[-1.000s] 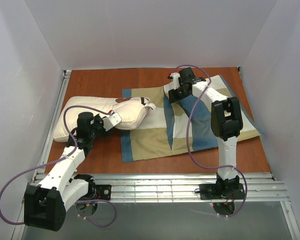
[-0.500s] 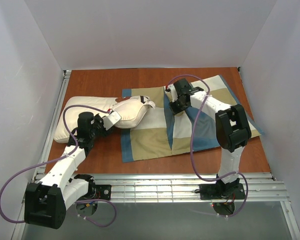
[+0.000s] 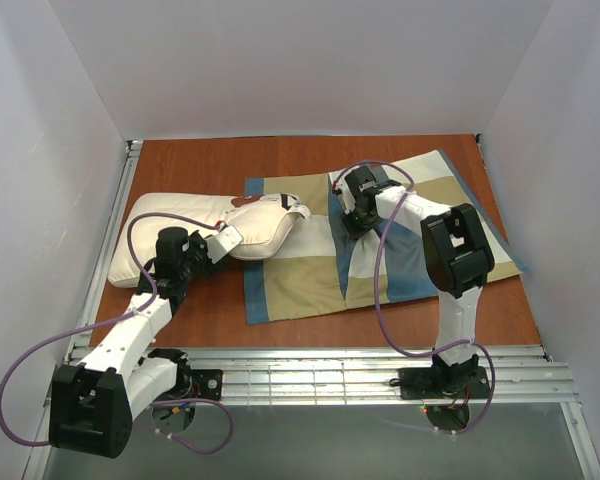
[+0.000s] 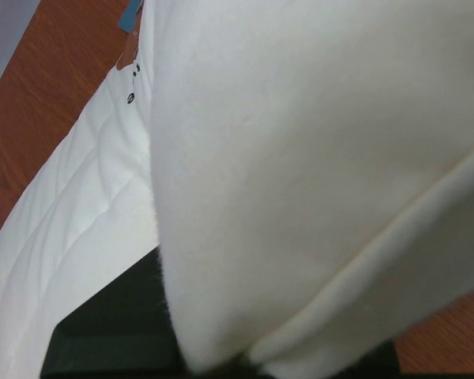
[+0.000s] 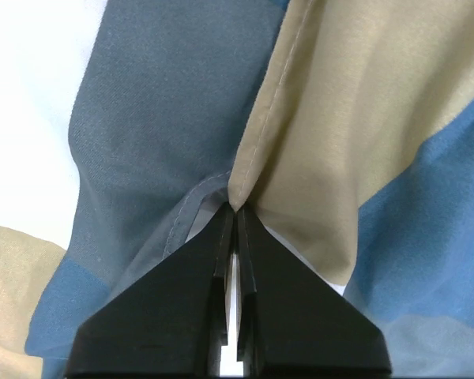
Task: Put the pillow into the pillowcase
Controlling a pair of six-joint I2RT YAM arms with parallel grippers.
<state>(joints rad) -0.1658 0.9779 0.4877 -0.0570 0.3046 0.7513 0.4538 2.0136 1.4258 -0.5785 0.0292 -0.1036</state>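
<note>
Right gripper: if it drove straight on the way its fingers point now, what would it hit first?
The pillowcase itself. The right gripper is shut on a raised fold of it, so the grey-blue and tan cloth lies straight ahead of the tips. What sits beneath is hidden.

The pillow (image 3: pixel 165 222) lies on the left of the table (image 3: pixel 200 160), its right end over the left edge of the pillowcase (image 3: pixel 300 275), which spreads across the middle and right, beneath the right gripper (image 3: pixel 348 218)
</note>
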